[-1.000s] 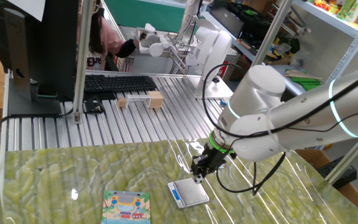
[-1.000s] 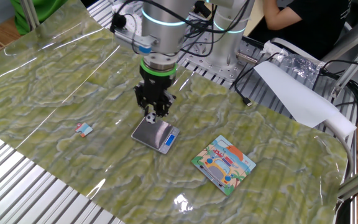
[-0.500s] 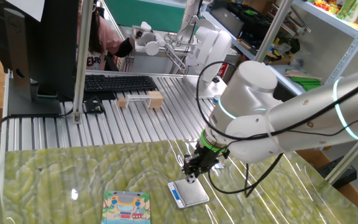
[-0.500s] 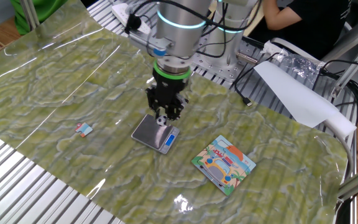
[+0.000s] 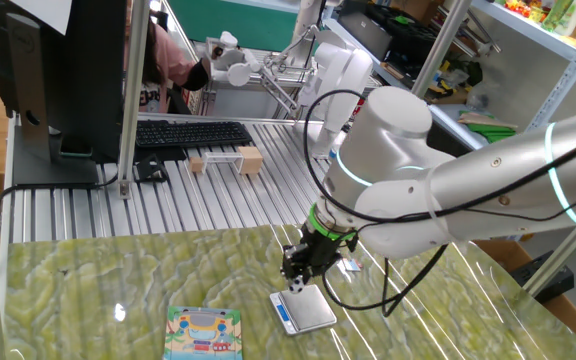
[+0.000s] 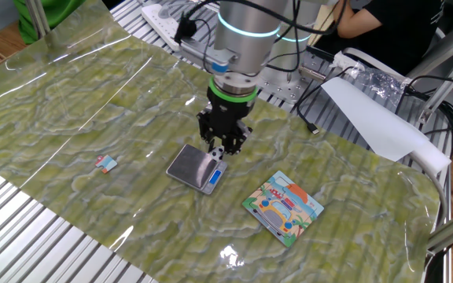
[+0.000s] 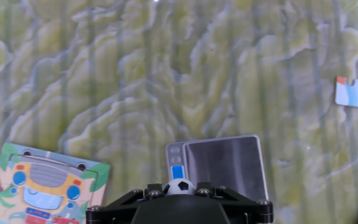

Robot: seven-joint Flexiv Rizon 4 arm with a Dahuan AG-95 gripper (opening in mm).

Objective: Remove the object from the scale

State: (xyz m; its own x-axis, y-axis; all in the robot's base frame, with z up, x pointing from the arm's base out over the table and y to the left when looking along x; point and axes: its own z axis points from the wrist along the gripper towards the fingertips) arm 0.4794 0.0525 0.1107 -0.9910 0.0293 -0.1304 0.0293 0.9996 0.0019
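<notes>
My gripper (image 7: 179, 188) is shut on the tiny soccer-patterned ball (image 7: 179, 186), white with black patches, and holds it in the air. It also shows between the fingers in the other fixed view (image 6: 219, 153). The scale (image 7: 222, 166) lies flat below, silver platform bare, blue display strip (image 7: 177, 172) at its edge. In the other fixed view my gripper (image 6: 220, 151) hangs above the display end of the scale (image 6: 195, 166). In one fixed view my gripper (image 5: 298, 282) is above the scale (image 5: 303, 310).
A colourful picture card (image 6: 283, 207) lies on the green mat beside the scale, also in the hand view (image 7: 39, 184). A small white-blue scrap (image 6: 105, 163) lies on the other side, also in the hand view (image 7: 350, 91). Metal slats border the mat (image 6: 69, 102).
My gripper has carried the ball sideways, from above the scale's platform towards its display end and the picture card. The scale has stayed in place.
</notes>
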